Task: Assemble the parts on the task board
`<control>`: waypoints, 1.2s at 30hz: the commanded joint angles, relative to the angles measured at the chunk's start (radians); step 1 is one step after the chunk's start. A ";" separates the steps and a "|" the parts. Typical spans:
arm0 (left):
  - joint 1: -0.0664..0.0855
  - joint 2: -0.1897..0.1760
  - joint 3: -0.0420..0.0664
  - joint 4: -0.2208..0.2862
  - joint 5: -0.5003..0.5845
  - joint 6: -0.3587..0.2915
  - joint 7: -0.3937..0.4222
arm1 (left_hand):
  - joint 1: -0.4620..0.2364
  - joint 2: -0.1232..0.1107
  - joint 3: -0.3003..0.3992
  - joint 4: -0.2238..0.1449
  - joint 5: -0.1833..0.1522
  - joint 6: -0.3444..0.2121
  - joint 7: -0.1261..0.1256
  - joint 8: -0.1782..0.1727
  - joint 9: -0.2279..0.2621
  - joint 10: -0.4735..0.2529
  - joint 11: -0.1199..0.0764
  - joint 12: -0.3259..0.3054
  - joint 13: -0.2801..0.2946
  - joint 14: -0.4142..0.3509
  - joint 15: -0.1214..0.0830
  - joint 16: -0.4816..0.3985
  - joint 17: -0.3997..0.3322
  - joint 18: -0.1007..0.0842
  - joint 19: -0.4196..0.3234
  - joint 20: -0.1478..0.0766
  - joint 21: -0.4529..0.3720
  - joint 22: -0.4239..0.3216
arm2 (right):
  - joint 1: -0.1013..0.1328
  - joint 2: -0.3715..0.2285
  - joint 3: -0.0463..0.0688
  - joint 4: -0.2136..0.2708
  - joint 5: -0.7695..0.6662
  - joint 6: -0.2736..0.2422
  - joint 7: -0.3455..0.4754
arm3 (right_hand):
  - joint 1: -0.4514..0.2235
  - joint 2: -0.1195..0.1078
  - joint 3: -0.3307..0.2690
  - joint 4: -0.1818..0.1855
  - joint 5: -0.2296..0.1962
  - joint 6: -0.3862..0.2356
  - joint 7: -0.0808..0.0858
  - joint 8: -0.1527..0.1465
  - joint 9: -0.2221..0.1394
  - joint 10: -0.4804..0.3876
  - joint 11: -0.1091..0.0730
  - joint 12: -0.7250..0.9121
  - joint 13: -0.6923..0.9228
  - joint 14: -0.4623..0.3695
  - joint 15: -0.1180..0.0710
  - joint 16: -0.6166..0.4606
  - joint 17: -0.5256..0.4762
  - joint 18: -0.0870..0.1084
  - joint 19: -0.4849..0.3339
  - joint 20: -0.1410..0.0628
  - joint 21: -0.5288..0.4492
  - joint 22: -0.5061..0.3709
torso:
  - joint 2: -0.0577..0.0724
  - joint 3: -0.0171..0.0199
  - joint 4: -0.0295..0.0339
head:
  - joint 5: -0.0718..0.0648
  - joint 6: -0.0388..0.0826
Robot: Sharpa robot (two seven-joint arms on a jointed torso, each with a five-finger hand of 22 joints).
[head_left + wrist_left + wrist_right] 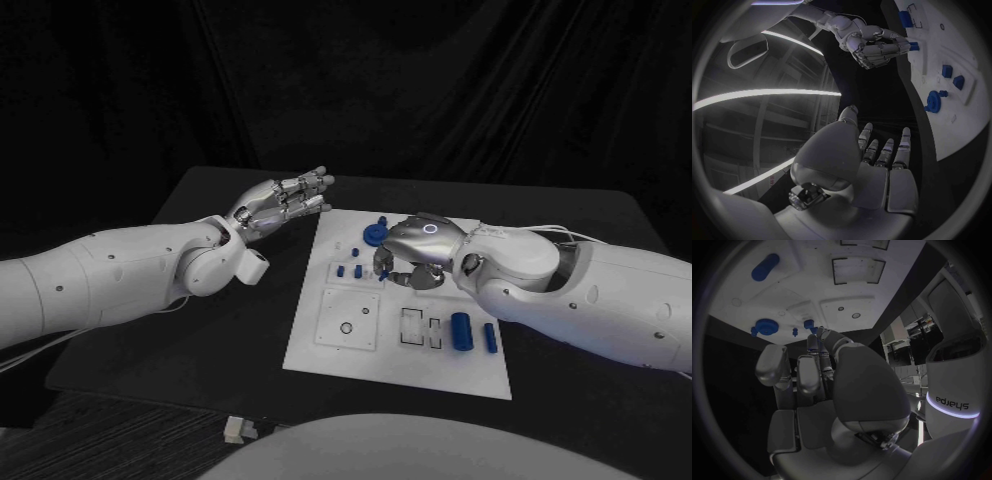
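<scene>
White and flat, the task board (346,345) is lying in the middle of the black worktop (173,330), with small blue parts scattered over it. A round blue disc (375,234) is sitting near the board's far edge, and a row of small blue pegs (348,270) is standing just in front of it. Nearer the robot, a blue cylinder (462,331) is lying on its side beside a thinner blue rod (490,338), both close to the board's right edge and next to some outlined rectangular recesses (420,327).

The right hand (414,250) is hovering over the far half of the board, palm turned down, close to the disc. Its fingers (879,47) are curling inward; in the left wrist view a small blue piece (913,46) is sitting right at their tips, and the fingertips appear to be pinching it, though the contact is small and hard to make out. In the right wrist view the fingers (807,375) are reaching toward the board just beside the disc and two small pegs.

The left hand (284,199) is hanging in the air off the board's far left corner, above the worktop, holding nothing. Its fingers (886,150) are stretching out straight and slightly apart.
</scene>
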State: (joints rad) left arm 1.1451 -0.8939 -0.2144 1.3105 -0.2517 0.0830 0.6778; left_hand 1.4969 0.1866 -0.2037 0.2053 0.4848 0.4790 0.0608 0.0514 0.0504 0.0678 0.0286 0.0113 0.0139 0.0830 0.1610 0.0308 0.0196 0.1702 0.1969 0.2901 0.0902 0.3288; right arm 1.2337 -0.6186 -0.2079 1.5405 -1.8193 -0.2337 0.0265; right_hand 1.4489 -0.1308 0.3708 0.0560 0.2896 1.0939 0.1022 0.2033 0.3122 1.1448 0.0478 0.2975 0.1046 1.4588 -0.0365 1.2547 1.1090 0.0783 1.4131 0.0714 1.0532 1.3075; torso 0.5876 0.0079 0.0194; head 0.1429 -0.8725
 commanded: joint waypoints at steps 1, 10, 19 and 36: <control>-0.001 -0.002 0.001 0.006 0.007 0.010 0.153 | -0.007 -0.001 -0.007 0.006 -0.006 0.007 0.000 0.006 0.000 0.007 0.002 0.003 0.001 -0.009 -0.013 -0.002 -0.002 -0.014 -0.028 -0.004 -0.016 -0.030 | -0.012 0.017 0.000 -0.016 -0.039 0.024 -0.011 | -0.004 -0.001 0.004 -0.004 0.004 0.000 0.008 -0.003 0.001 0.006 0.003 -0.006 -0.002 0.000 0.009 -0.002 0.001 0.018 -0.005 0.004 -0.005 0.136 | 0.000 0.0003 -0.0010 | 0.006 0.000; -0.002 0.001 0.001 0.003 0.007 0.004 0.157 | -0.005 0.001 -0.015 0.021 -0.010 0.006 0.001 0.004 -0.001 0.004 0.003 0.003 0.000 -0.045 -0.025 -0.017 -0.009 0.002 -0.110 -0.028 -0.055 -0.129 | -0.030 0.050 0.000 -0.031 -0.057 0.034 -0.010 | -0.006 -0.001 0.004 -0.003 0.004 0.000 0.008 -0.003 0.001 0.007 0.003 -0.007 -0.002 0.001 0.010 0.000 0.004 0.017 -0.004 0.005 -0.003 0.136 | 0.000 0.0000 -0.0024 | 0.007 0.000; -0.003 0.004 0.001 -0.001 0.007 0.005 0.156 | -0.001 0.002 -0.015 0.020 -0.008 0.005 0.002 0.004 -0.001 0.002 0.004 0.002 0.000 -0.052 -0.026 -0.020 -0.011 0.003 -0.127 -0.032 -0.061 -0.153 | -0.040 0.068 0.000 -0.037 -0.059 0.041 -0.015 | -0.007 -0.001 0.003 -0.003 0.003 0.000 0.008 -0.004 0.001 0.007 0.003 -0.007 -0.002 0.002 0.010 0.002 0.006 0.017 -0.004 0.005 -0.003 0.136 | -0.001 -0.0001 -0.0026 | 0.008 0.000; -0.005 0.008 0.001 -0.009 0.007 0.010 0.152 | 0.002 0.003 -0.014 0.017 -0.005 0.004 0.002 0.004 -0.001 -0.001 0.003 0.002 -0.001 -0.055 -0.027 -0.021 -0.011 0.004 -0.131 -0.031 -0.062 -0.156 | -0.059 0.084 0.000 -0.040 -0.059 0.065 -0.019 | -0.006 0.000 0.004 -0.004 0.003 0.000 0.008 -0.005 0.001 0.009 0.002 -0.008 -0.002 0.003 0.009 0.006 0.011 0.017 -0.003 0.005 0.000 0.137 | -0.001 -0.0002 -0.0029 | 0.011 0.000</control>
State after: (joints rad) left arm 1.1423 -0.8875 -0.2145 1.3005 -0.2516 0.0833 0.6779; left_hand 1.4969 0.1867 -0.2190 0.2206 0.4799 0.4789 0.0608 0.0514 0.0501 0.0678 0.0286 0.0113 0.0136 0.0359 0.1358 0.0146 0.0098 0.1702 0.0720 0.2572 0.0329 0.1735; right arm 1.1784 -0.5356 -0.2081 1.5002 -1.8667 -0.1857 0.0252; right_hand 1.4515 -0.1334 0.3697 0.0549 0.2894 1.0932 0.1079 0.1919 0.3127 1.1482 0.0513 0.2954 0.1038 1.4616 -0.0337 1.2547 1.1188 0.0783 1.4131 0.0715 1.0532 1.3081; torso 0.5869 0.0076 0.0169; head 0.1530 -0.8725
